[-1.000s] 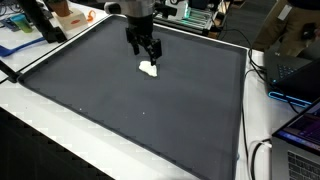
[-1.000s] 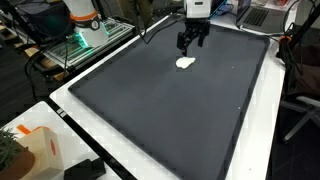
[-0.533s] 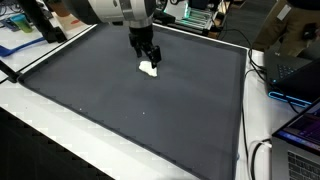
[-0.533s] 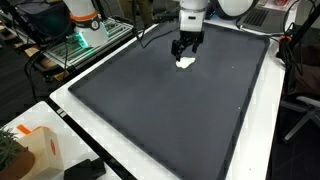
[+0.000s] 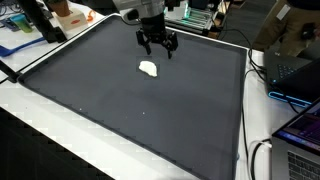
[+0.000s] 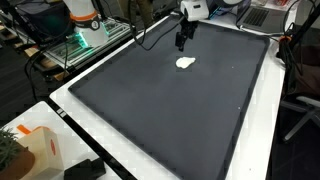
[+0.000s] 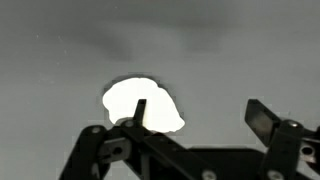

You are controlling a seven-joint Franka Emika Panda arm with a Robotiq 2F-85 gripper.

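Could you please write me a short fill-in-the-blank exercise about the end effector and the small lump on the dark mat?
1. The jaws of the end effector stand ____.
2. The lump on the mat is ____ in colour.
3. The end effector hangs above the lump and does not ____ it.
4. The number of lumps on the mat is ____.

Missing words: open; white; touch; one.

White lump [image 5: 148, 68] — small, rounded, irregular in outline, of unclear material — lies flat and free on the dark grey mat [image 5: 120, 110], toward its far edge.
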